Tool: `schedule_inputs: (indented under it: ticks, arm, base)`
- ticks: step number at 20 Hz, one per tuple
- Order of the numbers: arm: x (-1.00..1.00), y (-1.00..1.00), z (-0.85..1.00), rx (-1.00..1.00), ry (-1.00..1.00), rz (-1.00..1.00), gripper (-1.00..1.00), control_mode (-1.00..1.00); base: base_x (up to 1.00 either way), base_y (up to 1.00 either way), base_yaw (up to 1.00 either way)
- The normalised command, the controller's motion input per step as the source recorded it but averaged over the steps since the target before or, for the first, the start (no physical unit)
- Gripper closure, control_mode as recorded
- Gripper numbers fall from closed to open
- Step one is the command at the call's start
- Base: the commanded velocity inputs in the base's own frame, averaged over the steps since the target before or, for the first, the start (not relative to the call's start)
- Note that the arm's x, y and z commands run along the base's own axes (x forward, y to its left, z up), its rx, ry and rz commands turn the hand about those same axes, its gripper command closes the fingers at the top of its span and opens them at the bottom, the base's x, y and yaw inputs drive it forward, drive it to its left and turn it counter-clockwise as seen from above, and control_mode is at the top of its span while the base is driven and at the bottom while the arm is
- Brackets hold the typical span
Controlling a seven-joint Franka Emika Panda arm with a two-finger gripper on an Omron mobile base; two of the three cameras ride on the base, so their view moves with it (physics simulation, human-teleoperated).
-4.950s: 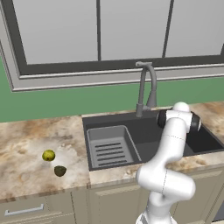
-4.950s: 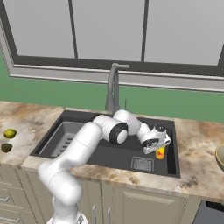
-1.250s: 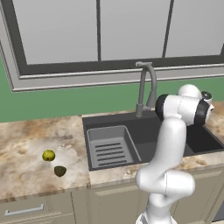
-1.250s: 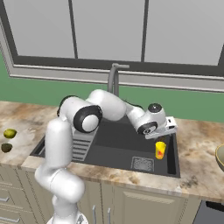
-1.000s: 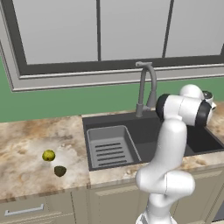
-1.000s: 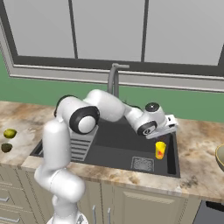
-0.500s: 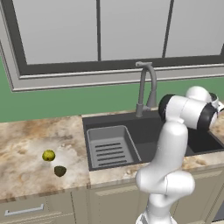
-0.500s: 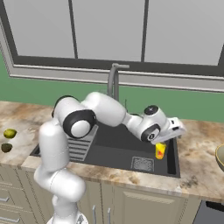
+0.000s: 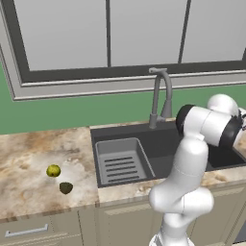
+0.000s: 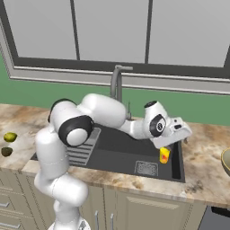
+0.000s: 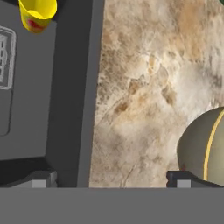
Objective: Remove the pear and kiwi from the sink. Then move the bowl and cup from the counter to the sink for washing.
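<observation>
Lying on the marbled table [image 9: 29, 158] at the far left, well apart from the basin, are the pear [image 9: 53, 170], small, round and bright yellow-green, and just beside it toward the front edge the kiwi [image 9: 66, 188], a darker olive-brown oval. Both sit outside the sink [image 9: 144, 139], whose dark grey basin holds a lighter ribbed tray [image 9: 120, 163] at its left end, under the tall grey faucet [image 9: 161, 96].

From the right base view, the white arm bends up from its base, folds across the basin and reaches out to the right, ending above the sink's right rim. The hand [image 10: 176, 133] hangs there tilted, its fingers spread wide with nothing between them; in the hand view one dark fingertip [image 11: 41, 178] shows over the basin edge and the other over the table.

Below the hand, a small yellow cup [image 10: 164, 155] stands upright on the sink floor near the right wall, beside the drain grate [image 10: 145, 168]. Farther right, the tan-yellow bowl [image 10: 226, 161] rests on the table at the picture's edge; its rounded side [image 11: 205, 148] appears close to the right fingertip.
</observation>
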Motion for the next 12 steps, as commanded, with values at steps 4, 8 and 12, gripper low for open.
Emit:
schedule_inputs:
  ticks: [4, 8, 12]
  arm:
    - [-0.25, 0.0, 0.16, -0.01, 0.02, -0.06, -1.0, -1.0]
    - [-0.28, -0.07, 0.14, 0.0, 0.0, -0.04, -1.0, -1.0]
    - [-0.23, -0.08, 0.22, 0.0, 0.04, -0.04, -1.0, -1.0]
  base:
    - [0.0, 0.0, 0.0]
    - [0.0, 0.0, 0.0]
    - [0.0, 0.0, 0.0]
